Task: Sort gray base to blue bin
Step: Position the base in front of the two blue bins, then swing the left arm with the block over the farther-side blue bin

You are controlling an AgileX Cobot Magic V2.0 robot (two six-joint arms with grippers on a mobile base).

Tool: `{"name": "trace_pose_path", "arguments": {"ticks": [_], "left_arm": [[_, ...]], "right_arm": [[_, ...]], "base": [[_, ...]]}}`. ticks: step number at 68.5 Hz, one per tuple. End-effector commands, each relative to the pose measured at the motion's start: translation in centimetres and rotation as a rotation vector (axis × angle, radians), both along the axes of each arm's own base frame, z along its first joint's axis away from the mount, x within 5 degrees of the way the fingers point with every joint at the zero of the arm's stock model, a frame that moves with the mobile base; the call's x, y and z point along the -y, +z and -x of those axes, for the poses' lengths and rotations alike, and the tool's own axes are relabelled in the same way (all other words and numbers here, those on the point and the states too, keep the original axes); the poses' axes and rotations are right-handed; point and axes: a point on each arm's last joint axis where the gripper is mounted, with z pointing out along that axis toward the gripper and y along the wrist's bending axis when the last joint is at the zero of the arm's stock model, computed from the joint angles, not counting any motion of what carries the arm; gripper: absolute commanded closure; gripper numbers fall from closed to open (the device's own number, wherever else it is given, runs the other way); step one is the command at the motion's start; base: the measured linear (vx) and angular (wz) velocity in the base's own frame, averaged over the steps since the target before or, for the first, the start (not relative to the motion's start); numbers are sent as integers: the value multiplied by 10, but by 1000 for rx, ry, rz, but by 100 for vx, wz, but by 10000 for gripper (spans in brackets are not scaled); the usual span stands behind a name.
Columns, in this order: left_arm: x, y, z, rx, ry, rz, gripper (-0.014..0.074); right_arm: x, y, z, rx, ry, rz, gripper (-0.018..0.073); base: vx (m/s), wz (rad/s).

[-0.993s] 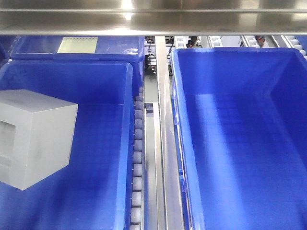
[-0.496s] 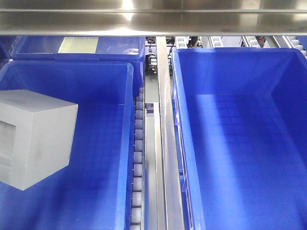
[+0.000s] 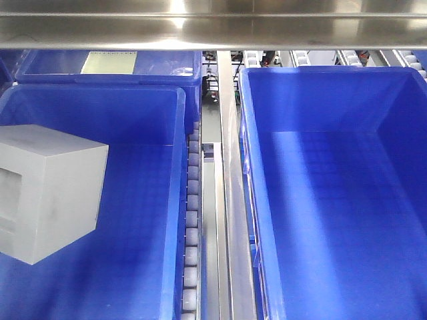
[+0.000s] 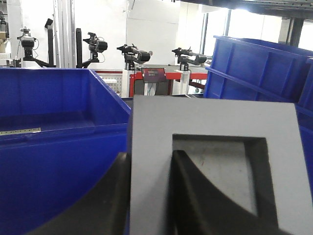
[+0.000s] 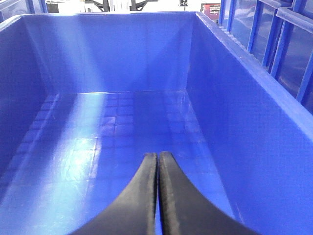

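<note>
The matte gray cube-like base [image 3: 50, 193] sat at the left edge of the front view, inside the outline of the deep, bright blue plastic bin [image 3: 179, 133] that filled the lower left of the frame. Its recessed face was turned toward the left edge. Whether it touched the bin's grid-patterned floor could not be told.

In the left wrist view the base filled the lower right, with its shallow square recess facing the camera. The left gripper [image 4: 150, 164] was clamped on one wall of that recess. One black curved finger [image 4: 195, 196] lay inside the recess and the other pressed the outer side, so the gray wall was pinched between them.

The right gripper [image 5: 157, 164] hung low inside a second large blue crate [image 3: 320, 100], which took up the right half of the front view. Its two black fingers were pressed together with only a hairline between them, and they held nothing.

A row of small gray rollers [image 3: 191, 220] and bright metal rails ran between the two crates. A polished steel beam [image 3: 213, 30] crossed the top of the frame.

In the upper left, behind the bin, stood a third blue crate [image 3: 177, 67] holding a pale rectangular sheet [image 3: 108, 62] with a dotted edge — any print on it was too small to read. A red panel [image 4: 154, 74] in the left wrist view's background was likewise illegible.
</note>
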Motion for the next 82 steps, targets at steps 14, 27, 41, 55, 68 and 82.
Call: {"name": "trace_pose_path", "arguments": {"ticks": [14,27,41,55,68,82], "left_arm": [[-1,21,2,124,2,71,594],[4,28,-9,93,-1,61,594],[28,34,-25,53,-112,51,594],[68,28,-36,62,-284,67,594],[123,24,-46,37,-444,120,594],[201,27,-65,-29,-561,65,593]], "right_arm": [[0,3,0,49,-5,24,564],[0,3,0,49,-5,24,564],[0,3,0,49,-5,24,564],[0,3,0,49,-5,24,564],[0,3,0,49,-5,24,564],[0,3,0,49,-5,24,564]], "base": [[0,0],[0,0],[0,0],[0,0],[0,0],[0,0]]}}
